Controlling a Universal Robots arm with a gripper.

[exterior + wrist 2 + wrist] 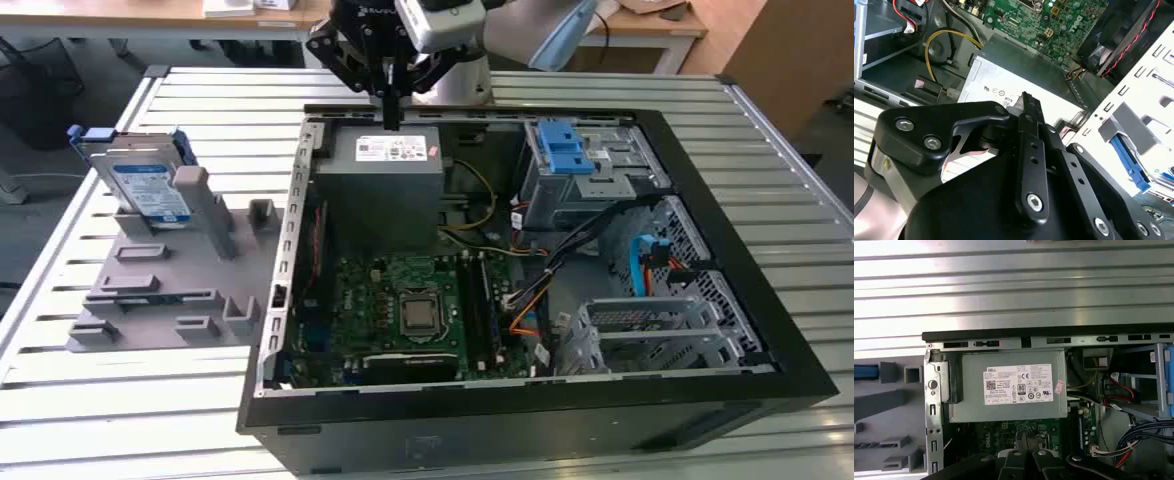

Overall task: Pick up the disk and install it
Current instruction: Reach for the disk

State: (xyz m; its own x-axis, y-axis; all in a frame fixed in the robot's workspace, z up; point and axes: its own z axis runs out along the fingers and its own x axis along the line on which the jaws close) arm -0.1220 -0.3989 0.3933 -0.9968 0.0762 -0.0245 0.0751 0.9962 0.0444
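Note:
The disk (142, 183) stands upright in a grey slotted holder (167, 290) on the table, at the exterior view's left of the open computer case (521, 400). It is silver with a blue-and-white label and a blue bracket; its blue edge (865, 372) shows in the first wrist view. My gripper (391, 118) hangs over the far edge of the case, above the grey power supply box (384, 185). Its black fingers (1029, 150) are shut together with nothing between them, well apart from the disk.
Inside the case lie a green motherboard (400, 305), bundled cables (534, 270) and a grey drive cage with a blue latch (571, 155). A slatted metal table (120, 400) carries everything. The holder has several empty slots.

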